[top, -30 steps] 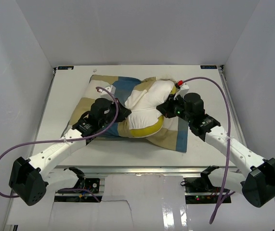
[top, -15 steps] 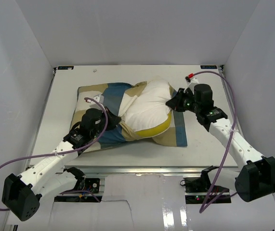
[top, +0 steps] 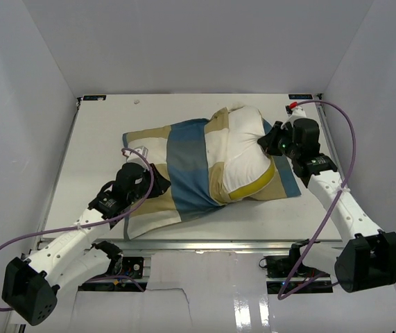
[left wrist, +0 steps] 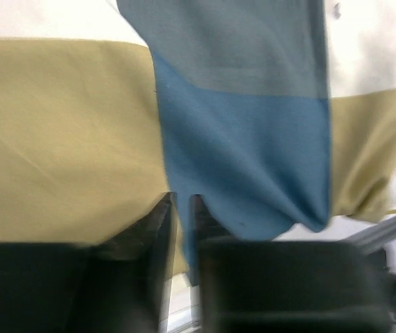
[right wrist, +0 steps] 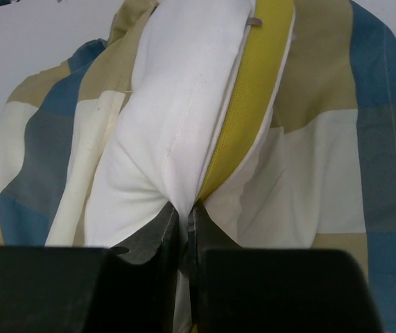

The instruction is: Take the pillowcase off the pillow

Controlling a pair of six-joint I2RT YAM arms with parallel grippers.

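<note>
Here, pillowcase half over pillow, table beneath

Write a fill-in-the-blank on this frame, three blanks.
1. The right tool is ___ on the pillow.
2. Its edge is ___.
3. The left tool sits at the ___'s edge.
Missing: shut; yellow; pillowcase.

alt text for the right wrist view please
The right gripper is shut on the white pillow, pinching it beside its yellow edge. The blue, tan and cream checked pillowcase lies rumpled on both sides of the bare pillow.
</note>
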